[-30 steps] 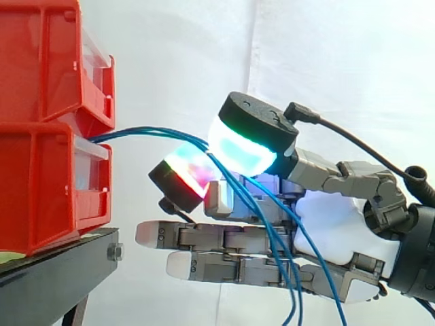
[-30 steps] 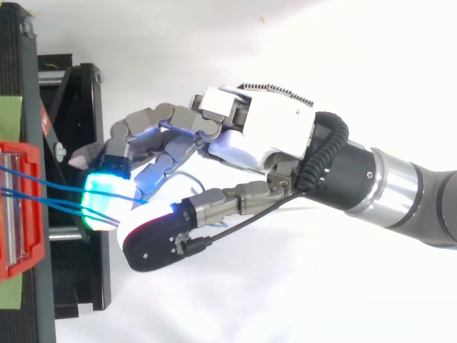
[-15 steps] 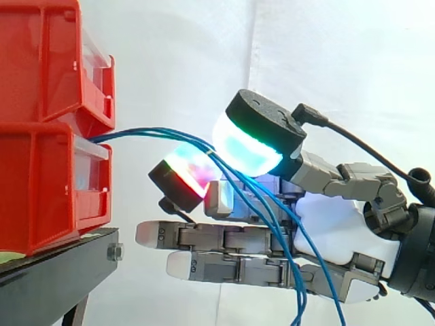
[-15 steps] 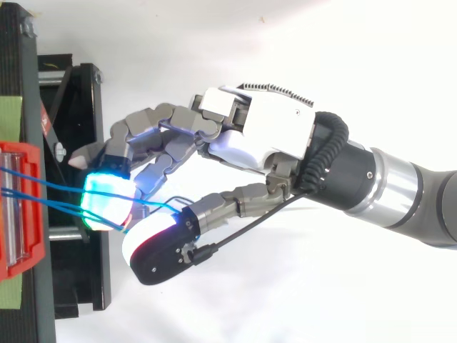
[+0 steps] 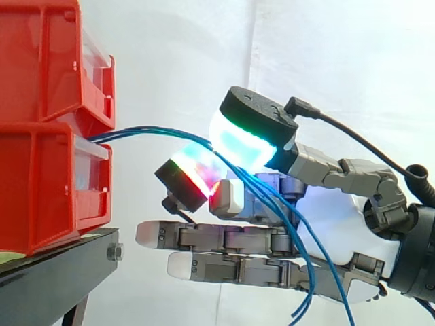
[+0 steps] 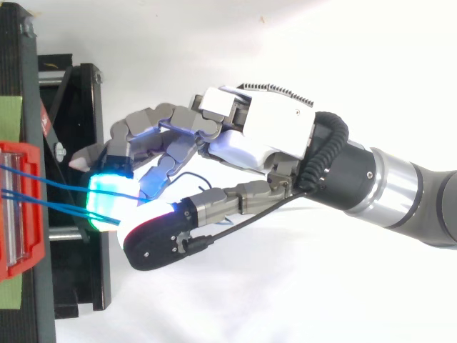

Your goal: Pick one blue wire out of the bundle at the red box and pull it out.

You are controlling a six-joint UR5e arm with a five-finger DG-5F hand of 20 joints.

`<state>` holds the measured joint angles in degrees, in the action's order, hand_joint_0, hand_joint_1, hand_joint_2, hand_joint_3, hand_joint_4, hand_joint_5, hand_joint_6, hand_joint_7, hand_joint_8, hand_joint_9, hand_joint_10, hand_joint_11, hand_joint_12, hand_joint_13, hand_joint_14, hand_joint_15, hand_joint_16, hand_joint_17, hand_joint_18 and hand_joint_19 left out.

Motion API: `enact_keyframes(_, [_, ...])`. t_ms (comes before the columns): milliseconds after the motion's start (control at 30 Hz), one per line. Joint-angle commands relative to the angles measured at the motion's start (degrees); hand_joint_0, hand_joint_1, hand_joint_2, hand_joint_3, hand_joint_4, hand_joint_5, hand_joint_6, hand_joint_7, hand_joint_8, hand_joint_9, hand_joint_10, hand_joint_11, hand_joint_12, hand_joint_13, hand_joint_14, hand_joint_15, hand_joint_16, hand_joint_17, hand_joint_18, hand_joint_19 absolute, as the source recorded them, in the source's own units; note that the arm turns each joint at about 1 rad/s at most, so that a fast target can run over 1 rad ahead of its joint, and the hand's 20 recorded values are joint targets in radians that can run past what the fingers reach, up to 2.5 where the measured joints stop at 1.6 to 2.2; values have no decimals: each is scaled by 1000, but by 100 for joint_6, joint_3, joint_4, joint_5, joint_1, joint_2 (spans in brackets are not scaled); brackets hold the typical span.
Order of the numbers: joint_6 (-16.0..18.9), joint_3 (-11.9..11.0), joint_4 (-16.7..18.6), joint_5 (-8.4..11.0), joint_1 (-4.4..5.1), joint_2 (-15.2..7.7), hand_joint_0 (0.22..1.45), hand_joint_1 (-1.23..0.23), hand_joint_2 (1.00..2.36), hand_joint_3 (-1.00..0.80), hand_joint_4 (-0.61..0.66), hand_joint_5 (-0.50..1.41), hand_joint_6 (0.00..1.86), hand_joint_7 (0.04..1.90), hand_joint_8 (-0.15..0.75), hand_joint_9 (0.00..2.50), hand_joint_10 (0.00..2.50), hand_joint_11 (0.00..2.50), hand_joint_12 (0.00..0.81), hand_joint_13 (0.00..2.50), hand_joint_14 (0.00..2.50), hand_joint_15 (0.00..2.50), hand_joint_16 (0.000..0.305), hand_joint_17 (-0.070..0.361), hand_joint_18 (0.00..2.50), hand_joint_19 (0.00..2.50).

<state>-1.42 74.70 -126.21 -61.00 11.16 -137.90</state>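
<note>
at the centre of the side view, the blue wires (image 5: 149,130) are seen leaving the gap between the 2 stacked red bins (image 5: 47,183) at the left edge and running between the glowing pads (image 5: 241,144) of the thumb and a finger of the hand (image 5: 333,217), which are pinched on the bundle while the other fingers are held straight near the bottom of the frame. how many strands are caught cannot be told, so more than 1 wire could be dragged out by a pull to the right, or a thin strand could be lost from the rounded pads.
</note>
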Motion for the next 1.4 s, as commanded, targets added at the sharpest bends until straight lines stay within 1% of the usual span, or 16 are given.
enact_keyframes(0, [1, 1, 0, 0, 0, 0, 625, -859, 1012, -321, 186, -133, 858, 1119, 267, 1141, 24, 954, 377, 459, 13, 274, 49, 110, 455, 449])
enact_keyframes(33, [1, 1, 0, 0, 0, 0, 638, -902, 1010, -356, 186, -137, 863, 1095, 269, 1135, 25, 966, 376, 458, 11, 271, 49, 110, 457, 448])
enact_keyframes(67, [1, 1, 0, 0, 0, 0, 643, -905, 1009, -371, 182, -139, 864, 1092, 268, 1128, 25, 967, 376, 457, 11, 280, 49, 110, 459, 437])
enact_keyframes(167, [1, 1, 0, 0, 0, 0, 669, -956, 1000, -500, 190, -147, 875, 1063, 260, 1108, 25, 987, 374, 456, 10, 264, 48, 109, 462, 412])
enact_keyframes(367, [1, 1, 0, 0, 0, 0, 665, -987, 1000, -500, 205, -151, 883, 1042, 257, 1091, 23, 993, 369, 452, 11, 250, 48, 108, 469, 402])
enact_keyframes(467, [1, 1, 0, 0, 0, 0, 600, -950, 1000, -500, 208, -150, 883, 1030, 256, 1096, 25, 985, 370, 450, 12, 264, 48, 109, 469, 416])
enact_keyframes(500, [1, 1, 0, 0, 0, 0, 550, -879, 1000, -500, 214, -145, 874, 1037, 261, 1100, 24, 963, 380, 452, 12, 263, 50, 113, 470, 424])
enact_keyframes(533, [1, 1, 0, 0, 0, 0, 488, -748, 1000, -500, 217, -133, 848, 1067, 281, 1115, 23, 891, 403, 454, 11, 265, 54, 122, 473, 440])
enact_keyframes(600, [1, 1, 0, 0, 0, 0, 478, -700, 1000, -500, 217, -128, 831, 1049, 284, 1099, 23, 835, 406, 459, 10, 265, 55, 125, 476, 445])
enact_keyframes(733, [1, 1, 0, 0, -9, 0, 485, -532, 1000, -500, 187, -106, 764, 1115, 275, 1077, 22, 750, 403, 450, 10, 266, 55, 125, 462, 475])
enact_keyframes(800, [1, 1, 0, 0, -9, 0, 513, -521, 1000, -500, 171, -100, 747, 1151, 262, 1066, 23, 747, 393, 446, 10, 270, 53, 120, 447, 487])
enact_keyframes(833, [1, 1, 0, 0, -9, 0, 542, -537, 1001, -481, 173, -99, 742, 1178, 257, 1067, 24, 752, 383, 450, 11, 280, 52, 116, 443, 495])
enact_keyframes(933, [1, 1, 0, 0, -18, 0, 575, -582, 1007, -407, 185, -105, 772, 1152, 262, 1095, 24, 775, 376, 472, 11, 289, 50, 113, 459, 506])
enact_keyframes(1033, [1, 1, 0, -9, -9, 0, 589, -623, 1010, -359, 197, -111, 797, 1146, 264, 1122, 24, 815, 375, 488, 13, 295, 50, 112, 470, 507])
enact_keyframes(1133, [-7, 1, -9, -9, -9, 0, 591, -635, 1010, -349, 202, -111, 812, 1123, 273, 1144, 25, 830, 374, 504, 11, 298, 49, 111, 482, 505])
enact_keyframes(1367, [-25, 1, -18, -9, -9, 0, 586, -651, 1010, -369, 209, -104, 823, 1145, 272, 1194, 25, 847, 371, 538, 12, 305, 49, 111, 511, 520])
